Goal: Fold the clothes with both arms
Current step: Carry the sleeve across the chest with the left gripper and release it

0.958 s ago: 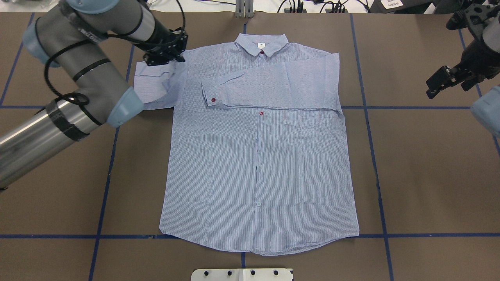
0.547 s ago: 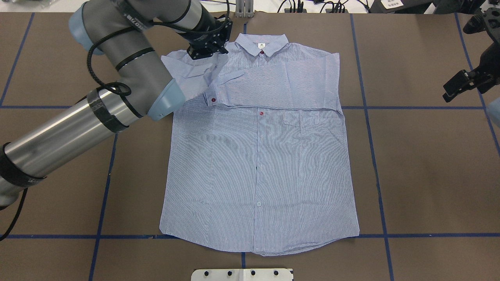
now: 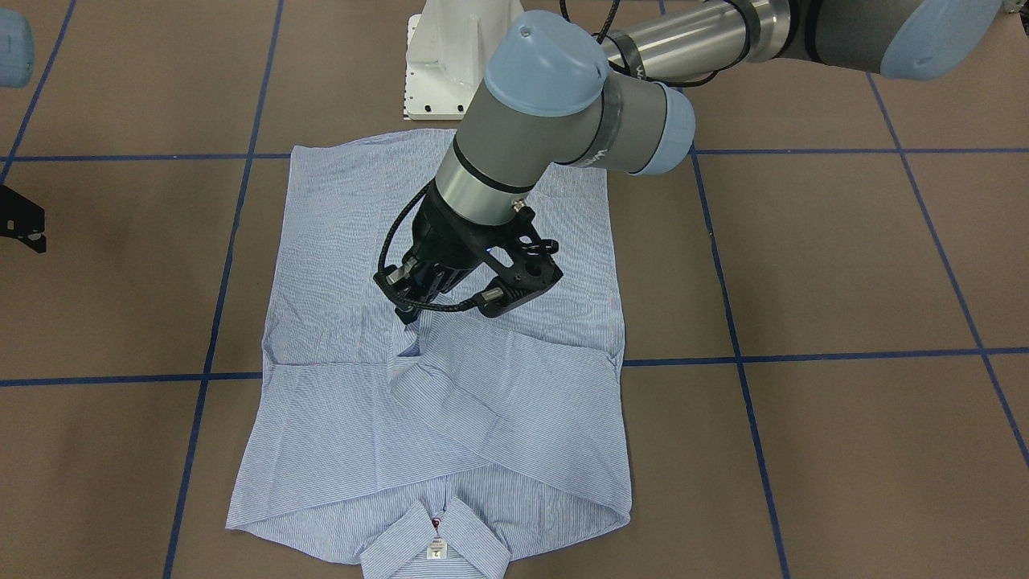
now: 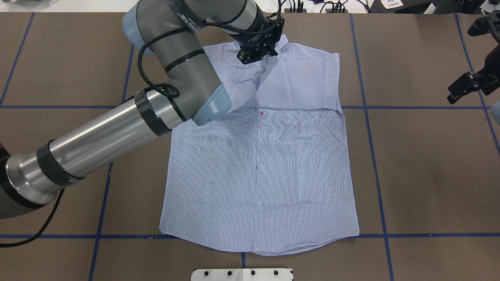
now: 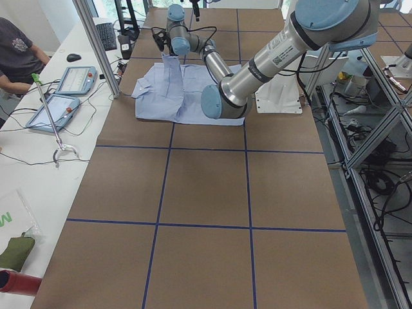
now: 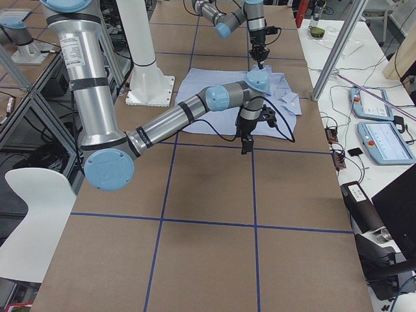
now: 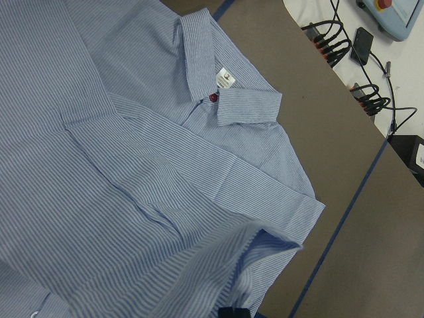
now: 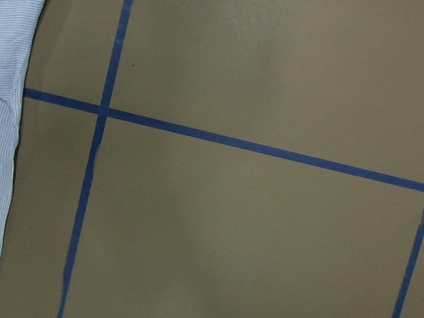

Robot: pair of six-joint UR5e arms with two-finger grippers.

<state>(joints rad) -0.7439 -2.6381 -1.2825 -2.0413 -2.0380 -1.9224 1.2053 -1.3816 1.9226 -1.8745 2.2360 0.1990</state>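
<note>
The light blue striped shirt lies front up on the brown table, collar at the side far from the robot. Its white label shows inside the collar. One sleeve is folded flat across the chest. My left gripper is over the upper chest beside the collar, shut on the other sleeve, which hangs from it in a raised fold. My right gripper hovers over the table to the right of the shirt, open and holding nothing. In the right wrist view only the shirt's edge and bare table show.
Blue tape lines cross the brown table. The white pedestal base stands at the robot's side of the shirt. A person sits at a side bench with control tablets and cables beyond the collar end.
My left gripper has carried the sleeve from the shirt's left side rightward over the chest to beside the collar. The right gripper has drawn back toward the right edge.
</note>
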